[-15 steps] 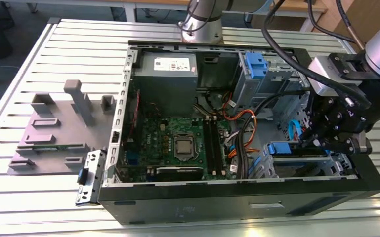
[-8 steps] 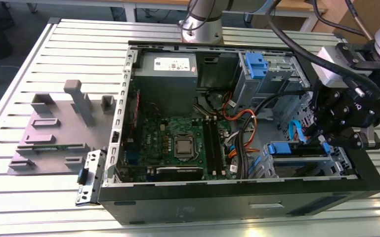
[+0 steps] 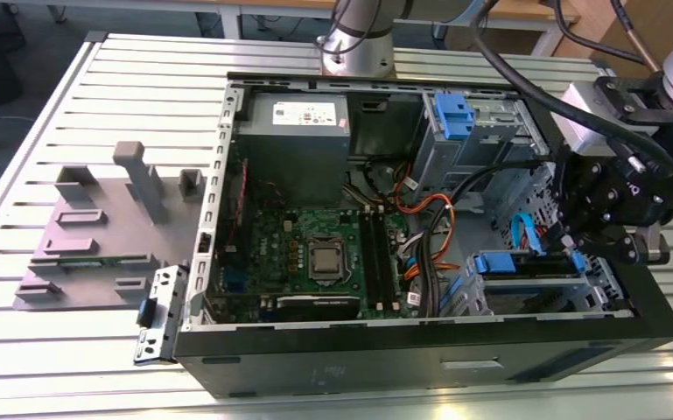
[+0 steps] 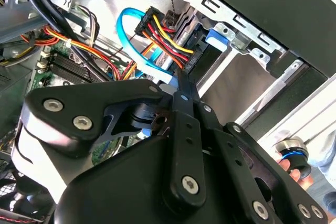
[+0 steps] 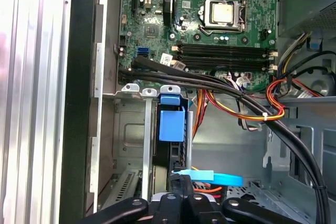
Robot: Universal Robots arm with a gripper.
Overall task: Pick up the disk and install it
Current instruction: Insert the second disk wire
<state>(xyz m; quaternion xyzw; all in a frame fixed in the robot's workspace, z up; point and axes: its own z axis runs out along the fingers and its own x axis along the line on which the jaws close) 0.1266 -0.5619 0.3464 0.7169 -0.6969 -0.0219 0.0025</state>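
Note:
The disk (image 3: pixel 521 266) sits in the lower drive cage at the exterior view's right, inside the open computer case (image 3: pixel 430 350). Its blue carrier handle (image 5: pixel 171 119) points toward the motherboard, and the dark drive body (image 5: pixel 167 156) runs back from it in the first wrist view. My gripper (image 3: pixel 574 252) hangs over the far end of the cage, by the disk's cabled end. The fingers (image 4: pixel 181 86) are pressed together with nothing visible between them. Their tips (image 5: pixel 178 183) lie against a light-blue data cable (image 5: pixel 210 177).
Black, orange and yellow cables (image 5: pixel 247 103) cross between the cage and the motherboard (image 3: pixel 312 254). A grey power-supply box (image 3: pixel 295 114) and an upper cage with a blue clip (image 3: pixel 453 112) fill the back of the case. A grey fixture (image 3: pixel 102 227) stands on the slatted table (image 3: pixel 32 367).

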